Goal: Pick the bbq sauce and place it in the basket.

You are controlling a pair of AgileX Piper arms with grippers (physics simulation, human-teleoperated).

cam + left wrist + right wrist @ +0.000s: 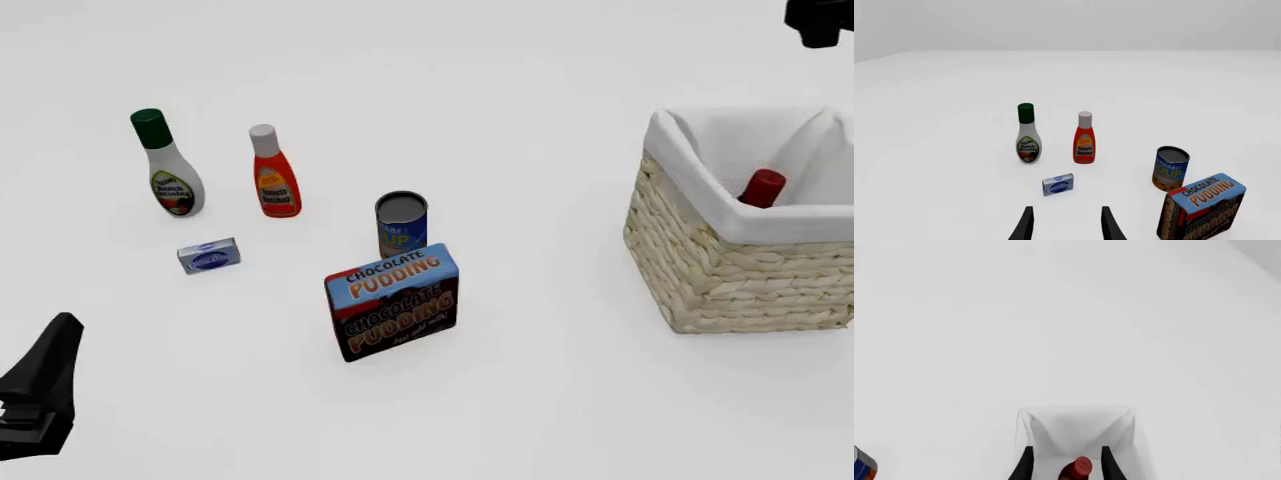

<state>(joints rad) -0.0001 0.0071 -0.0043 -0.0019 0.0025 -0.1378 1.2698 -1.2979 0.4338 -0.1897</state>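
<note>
The bbq sauce (pixel 762 187) stands inside the basket (pixel 734 270) at the right; only its red cap and dark neck show above the white lining. Seen from the right wrist view, the red cap (pixel 1081 467) lies down in the basket (pixel 1074 410), between the two dark fingers but well below them. My right gripper (pixel 1067 450) is open and holds nothing; the front view shows it high at the far right corner (pixel 817 25). My left gripper (pixel 47 385) is low at the near left, open (pixel 1067 212), with nothing between its fingers.
On the left half of the table stand a white ranch bottle with a green cap (pixel 167 165), an orange-red ketchup bottle (pixel 274 175), a soup can (pixel 400 225), a chocolate pudding box (pixel 391 300) and a small blue box (pixel 210 256).
</note>
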